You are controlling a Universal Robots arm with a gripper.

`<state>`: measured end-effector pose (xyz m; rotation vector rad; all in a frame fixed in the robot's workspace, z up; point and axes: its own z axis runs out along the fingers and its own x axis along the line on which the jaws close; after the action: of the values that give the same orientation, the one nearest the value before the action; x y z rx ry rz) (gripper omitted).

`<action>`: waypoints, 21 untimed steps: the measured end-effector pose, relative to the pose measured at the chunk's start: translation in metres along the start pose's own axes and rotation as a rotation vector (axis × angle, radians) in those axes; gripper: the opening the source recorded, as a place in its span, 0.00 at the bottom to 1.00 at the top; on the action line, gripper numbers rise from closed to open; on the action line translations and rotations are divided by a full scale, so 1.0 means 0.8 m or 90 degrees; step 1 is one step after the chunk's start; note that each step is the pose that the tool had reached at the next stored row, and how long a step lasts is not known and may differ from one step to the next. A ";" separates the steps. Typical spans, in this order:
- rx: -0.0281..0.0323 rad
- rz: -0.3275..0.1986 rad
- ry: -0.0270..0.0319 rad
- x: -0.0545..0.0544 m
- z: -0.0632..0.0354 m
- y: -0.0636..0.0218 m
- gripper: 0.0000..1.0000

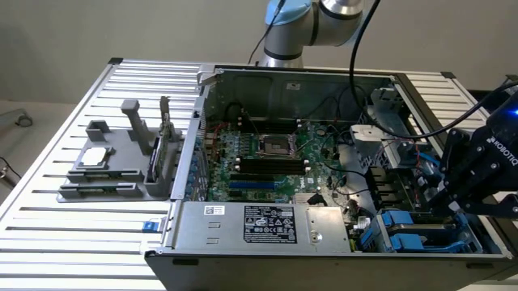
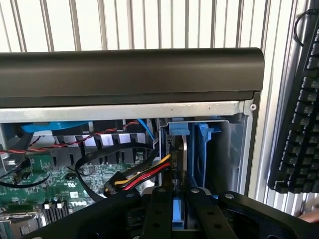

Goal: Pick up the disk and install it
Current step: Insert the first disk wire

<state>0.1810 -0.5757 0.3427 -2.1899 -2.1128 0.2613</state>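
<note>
Slatted table | open computer case; jaws pinching disk upright between them

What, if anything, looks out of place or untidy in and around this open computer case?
Nothing looks damaged or spilled. The gripper sits at the drive bay, closed on the disk standing on edge in its blue carrier. Loose red, yellow and black cables drape close beside the bay.

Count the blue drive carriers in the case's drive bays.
2 that I can see. One carrier sits at the case's front corner on the exterior view's right; a second lies just below it, nearer the camera. The hand covers part of the bays, so more may be hidden.
</note>
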 end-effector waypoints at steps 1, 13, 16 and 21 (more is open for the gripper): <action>-0.0002 -0.003 -0.0005 0.000 0.000 0.000 0.16; -0.0016 -0.025 -0.0041 0.000 0.002 -0.002 0.16; -0.0018 -0.029 -0.0040 0.000 0.003 -0.002 0.16; -0.0022 -0.036 -0.0031 0.000 0.004 -0.002 0.16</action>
<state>0.1789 -0.5758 0.3396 -2.1300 -2.1749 0.2593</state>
